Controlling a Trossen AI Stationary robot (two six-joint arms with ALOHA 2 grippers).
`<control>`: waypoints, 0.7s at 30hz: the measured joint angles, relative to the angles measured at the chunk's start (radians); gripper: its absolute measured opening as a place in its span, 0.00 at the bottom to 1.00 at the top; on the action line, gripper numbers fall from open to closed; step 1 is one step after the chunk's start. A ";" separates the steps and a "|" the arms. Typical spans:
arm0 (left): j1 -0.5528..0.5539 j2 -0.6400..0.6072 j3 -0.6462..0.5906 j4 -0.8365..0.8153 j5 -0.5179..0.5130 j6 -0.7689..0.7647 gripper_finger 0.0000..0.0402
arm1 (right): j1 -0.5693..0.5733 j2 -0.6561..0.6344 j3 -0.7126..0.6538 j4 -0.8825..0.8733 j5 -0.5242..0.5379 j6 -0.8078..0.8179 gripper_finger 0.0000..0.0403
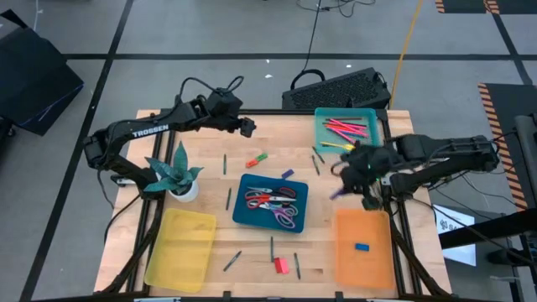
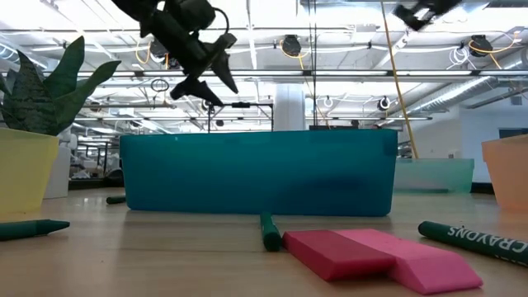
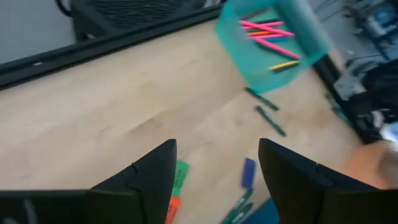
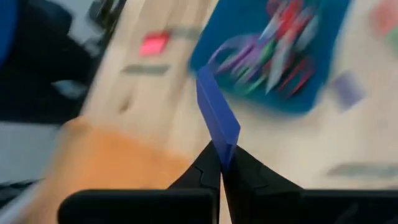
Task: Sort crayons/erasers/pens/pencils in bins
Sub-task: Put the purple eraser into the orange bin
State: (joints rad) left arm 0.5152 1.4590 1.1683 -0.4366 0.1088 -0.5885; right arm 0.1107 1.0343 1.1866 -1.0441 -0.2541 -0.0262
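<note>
My right gripper (image 1: 346, 186) is shut on a blue eraser (image 4: 217, 121). It hovers over the table between the dark blue bin (image 1: 243, 216) and the orange bin (image 1: 363, 252). My left gripper (image 1: 245, 127) stands open above the far middle of the table, with nothing between its fingers. Below it lie a green eraser (image 3: 180, 176), an orange eraser (image 3: 171, 210) and a blue-violet eraser (image 3: 249, 172). A red and a pink eraser (image 2: 375, 254) rest flat on the table near the front edge. The teal bin (image 1: 323, 134) holds pink pens. The yellow bin (image 1: 180, 247) sits at the near left. My right gripper pinches the blue eraser's near end (image 4: 222, 149) between its two fingertips. The rest of the eraser sticks out past the fingers. It is lifted clear of the table.
A potted plant (image 1: 179, 180) stands left of the dark blue bin, which holds scissors (image 1: 277, 205). The orange bin holds one blue eraser (image 1: 362, 247). Green crayons (image 1: 225, 164) lie scattered on the wood. A black mesh-covered case lies beyond the far edge.
</note>
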 joint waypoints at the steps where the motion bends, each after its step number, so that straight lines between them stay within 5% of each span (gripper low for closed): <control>1: 0.000 0.000 0.000 -0.009 -0.014 0.000 0.57 | 0.035 0.002 0.000 -0.037 -0.016 0.069 0.00; 10: -0.022 0.000 0.000 -0.154 -0.031 0.052 0.57 | 0.347 0.096 -0.090 -0.106 -0.323 0.900 0.00; 16: -0.070 0.000 0.000 -0.219 -0.032 0.060 0.57 | 0.460 0.166 -0.295 0.166 -0.460 1.351 0.00; 21: -0.101 0.000 0.000 -0.218 -0.061 0.062 0.57 | 0.516 0.193 -0.455 0.483 -0.482 1.556 0.00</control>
State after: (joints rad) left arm 0.4141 1.4590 1.1683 -0.6550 0.0480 -0.5262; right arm 0.6265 1.2276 0.7315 -0.5613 -0.7363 1.5298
